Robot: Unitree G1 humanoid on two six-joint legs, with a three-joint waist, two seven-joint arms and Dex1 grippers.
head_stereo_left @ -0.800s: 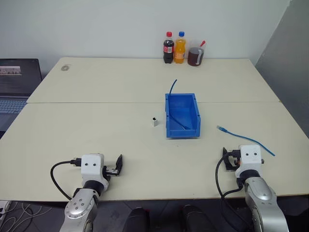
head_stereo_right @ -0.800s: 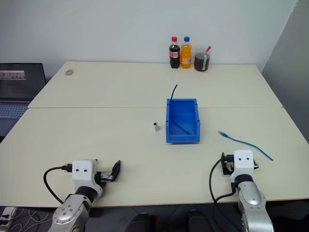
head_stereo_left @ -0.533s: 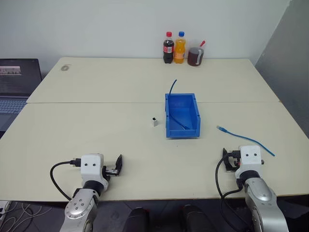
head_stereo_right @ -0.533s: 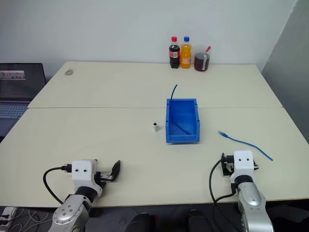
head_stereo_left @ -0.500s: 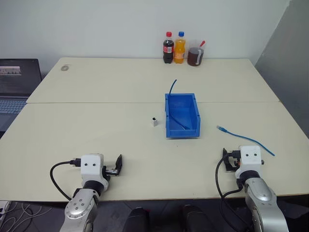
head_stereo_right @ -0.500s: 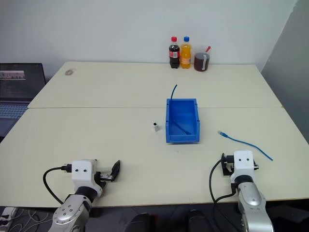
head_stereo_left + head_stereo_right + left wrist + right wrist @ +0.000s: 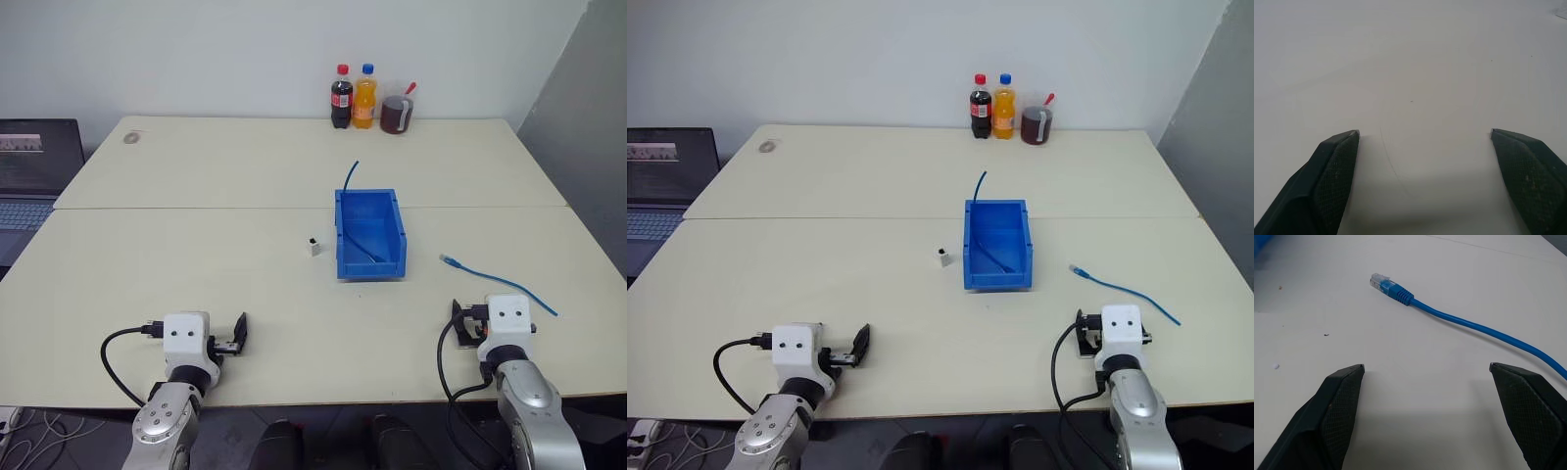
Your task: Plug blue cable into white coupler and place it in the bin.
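- My left gripper (image 7: 1425,142) hovers over bare table (image 7: 196,255) at the near edge, well to the left of the bin; its jaws stand wide apart with nothing between them.
- My right gripper (image 7: 1426,377) is at the near edge too, on the bin's right side, spread just as wide and empty.
- Just beyond my right gripper lies the blue cable (image 7: 1459,320), flat on the table to the right of the bin, its clear plug (image 7: 1377,282) pointing toward the bin.
- The white coupler (image 7: 313,246) stands just left of the bin, apart from it and untouched.
- The bin (image 7: 369,235) sits mid-table with a darker cable piece (image 7: 351,176) poking out of its far end.
- I judge nothing is started: the first step is fetching the parts. Next I should reach my right gripper forward and close near the plug, and send my left toward the coupler.
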